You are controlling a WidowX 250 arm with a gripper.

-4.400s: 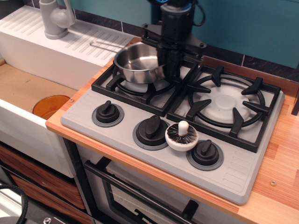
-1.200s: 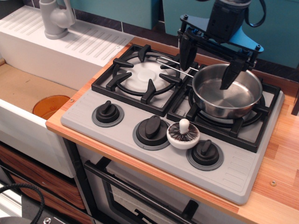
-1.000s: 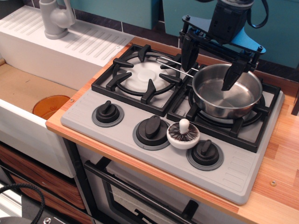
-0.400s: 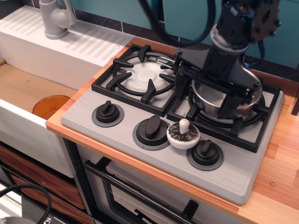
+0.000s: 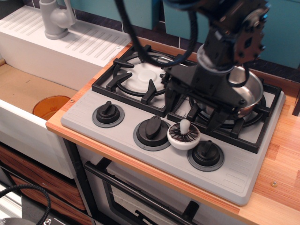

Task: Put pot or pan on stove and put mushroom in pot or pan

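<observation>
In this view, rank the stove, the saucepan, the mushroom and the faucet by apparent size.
1. stove
2. saucepan, partly hidden by the arm
3. faucet, cropped at the top, so unsure against the saucepan
4. mushroom

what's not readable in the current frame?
Single view, observation.image:
- Saucepan: mostly hidden behind the arm; its handle and inside can't be fully seen.
- Right burner: disc covered by pan and arm.
- Gripper: fingers spread above the mushroom; contact can't be judged.
- Faucet: cut off by the top edge.
</observation>
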